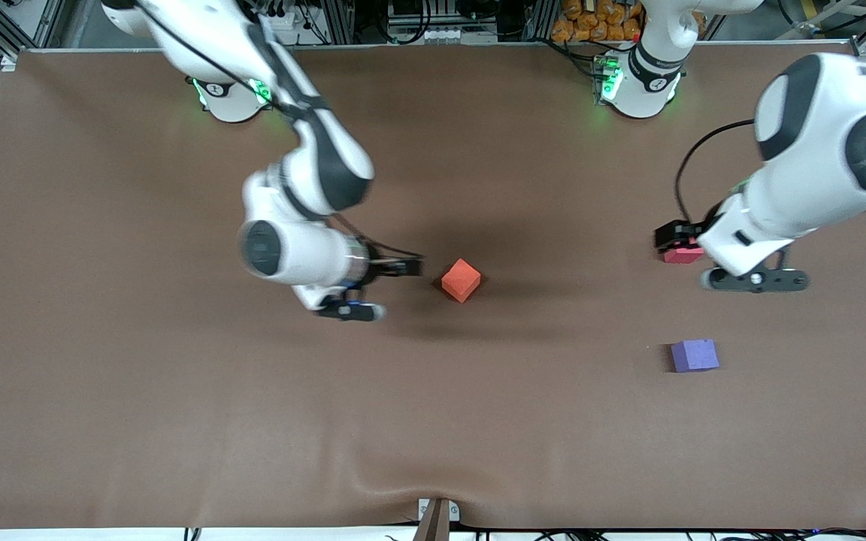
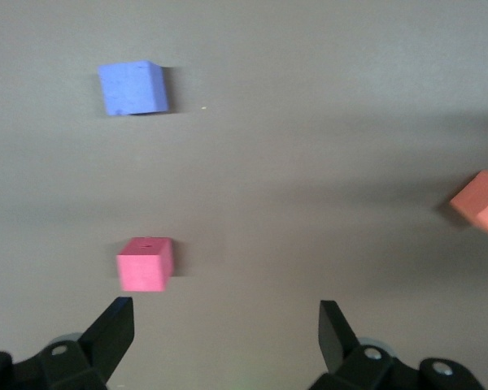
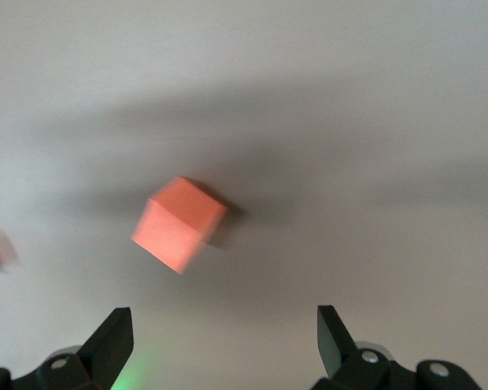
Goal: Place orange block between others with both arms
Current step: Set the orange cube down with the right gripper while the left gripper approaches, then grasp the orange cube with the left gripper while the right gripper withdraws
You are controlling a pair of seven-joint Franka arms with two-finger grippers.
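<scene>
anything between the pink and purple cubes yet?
No. Left wrist view shows bare table between pink cube and purple cube; orange cube sits off aside.

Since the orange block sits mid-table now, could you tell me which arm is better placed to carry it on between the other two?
Left, probably. The left gripper is open beside the red cube, near the purple cube. The right gripper, also open, is beside the orange block but away from that gap.
</scene>
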